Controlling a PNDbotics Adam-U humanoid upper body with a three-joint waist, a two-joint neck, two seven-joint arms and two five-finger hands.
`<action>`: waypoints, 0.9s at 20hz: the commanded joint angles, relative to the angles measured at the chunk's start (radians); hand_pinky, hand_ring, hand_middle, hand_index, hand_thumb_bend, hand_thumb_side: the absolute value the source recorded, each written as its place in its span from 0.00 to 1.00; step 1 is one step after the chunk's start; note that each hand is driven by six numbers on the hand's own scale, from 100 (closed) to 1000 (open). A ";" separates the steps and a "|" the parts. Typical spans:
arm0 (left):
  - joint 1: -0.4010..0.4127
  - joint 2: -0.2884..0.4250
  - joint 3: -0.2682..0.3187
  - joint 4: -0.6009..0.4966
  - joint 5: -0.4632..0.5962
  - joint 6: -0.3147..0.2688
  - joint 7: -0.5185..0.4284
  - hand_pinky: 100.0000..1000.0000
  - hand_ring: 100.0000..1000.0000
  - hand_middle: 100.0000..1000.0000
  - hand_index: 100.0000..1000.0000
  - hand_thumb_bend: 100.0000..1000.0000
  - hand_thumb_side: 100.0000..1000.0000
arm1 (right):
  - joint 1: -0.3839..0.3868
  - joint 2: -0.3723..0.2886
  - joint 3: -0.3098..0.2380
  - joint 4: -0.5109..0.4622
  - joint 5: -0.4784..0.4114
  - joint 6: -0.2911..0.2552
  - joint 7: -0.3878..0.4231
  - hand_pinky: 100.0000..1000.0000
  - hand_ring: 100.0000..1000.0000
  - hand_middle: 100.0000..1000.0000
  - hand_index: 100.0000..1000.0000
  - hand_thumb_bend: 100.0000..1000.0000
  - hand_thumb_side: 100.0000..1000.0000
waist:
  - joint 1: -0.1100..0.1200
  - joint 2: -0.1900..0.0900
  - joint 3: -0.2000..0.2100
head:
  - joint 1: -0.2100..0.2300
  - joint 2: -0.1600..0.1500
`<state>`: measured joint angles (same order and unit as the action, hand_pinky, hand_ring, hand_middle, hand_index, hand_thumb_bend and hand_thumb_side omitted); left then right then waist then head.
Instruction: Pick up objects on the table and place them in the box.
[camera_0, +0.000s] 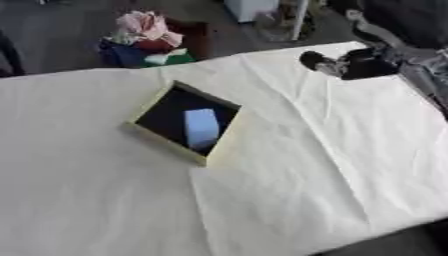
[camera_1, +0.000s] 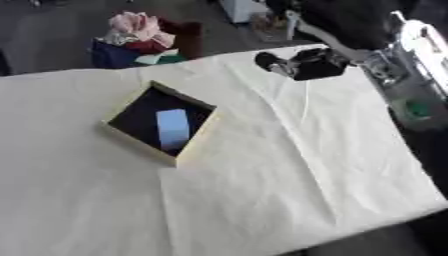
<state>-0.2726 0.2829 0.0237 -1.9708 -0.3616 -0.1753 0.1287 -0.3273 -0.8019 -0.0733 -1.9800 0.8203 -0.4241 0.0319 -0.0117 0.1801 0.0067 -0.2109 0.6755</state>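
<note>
A shallow wooden box with a dark inside sits at an angle left of the table's middle. A pale blue block lies inside it, toward the near corner. My right hand, black, hangs high over the cream cloth near the far right edge of the table, well away from the box. Its arm comes in from the upper right. The hand holds nothing. The left hand does not show.
A cream cloth with creases covers the table; its near right corner drops off at the lower right. Beyond the far edge, a heap of pink, red, blue and green bundles stands on the floor.
</note>
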 joint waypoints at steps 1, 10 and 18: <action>0.000 0.002 0.003 -0.002 -0.008 0.001 0.006 0.62 0.36 0.41 0.59 0.26 0.58 | 0.035 0.039 -0.043 -0.020 0.021 0.005 -0.057 1.00 1.00 1.00 1.00 0.26 0.00 | 0.003 -0.006 -0.011 | 0.054 0.012; 0.018 -0.022 -0.015 0.018 -0.027 -0.003 -0.002 0.62 0.39 0.46 0.58 0.26 0.56 | 0.148 0.233 -0.072 -0.020 0.034 0.031 -0.114 0.93 1.00 1.00 1.00 0.00 0.00 | 0.014 0.024 -0.079 | 0.158 0.057; 0.053 -0.054 -0.054 0.061 -0.029 -0.011 -0.031 0.62 0.39 0.46 0.58 0.24 0.54 | 0.216 0.368 -0.061 -0.020 0.006 0.032 -0.065 0.87 1.00 1.00 1.00 0.00 0.00 | 0.019 0.032 -0.095 | 0.169 0.073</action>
<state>-0.2163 0.2274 -0.0241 -1.9066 -0.3917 -0.1853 0.1043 -0.1098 -0.4456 -0.1291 -1.9839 0.8368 -0.3926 -0.0465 0.0084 0.2231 -0.0882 -0.0458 0.7389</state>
